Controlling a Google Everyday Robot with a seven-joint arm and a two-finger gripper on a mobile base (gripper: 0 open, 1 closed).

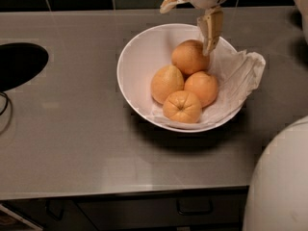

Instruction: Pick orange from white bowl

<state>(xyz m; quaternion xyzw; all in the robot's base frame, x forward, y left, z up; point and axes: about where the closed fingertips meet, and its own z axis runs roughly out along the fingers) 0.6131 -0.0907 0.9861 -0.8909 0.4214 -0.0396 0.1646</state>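
The white bowl (137,66) stands on the grey counter and holds four oranges. The orange (189,57), the largest and roundest, lies at the back of the bowl. A paler, pointed one (166,83), a creased one (182,106) and a fourth one (203,88) lie in front of it. My gripper (186,30) hangs over the bowl's far rim, open. One of its fingers (211,28) points down beside the orange's right side. The other is raised to the left, apart from the fruit.
A crumpled white paper (243,71) lines the bowl's right side and spills over the rim. A dark sink opening (19,64) is at the left, with a cable (5,107) below it. My white body (284,177) fills the lower right. A dark tiled wall runs behind.
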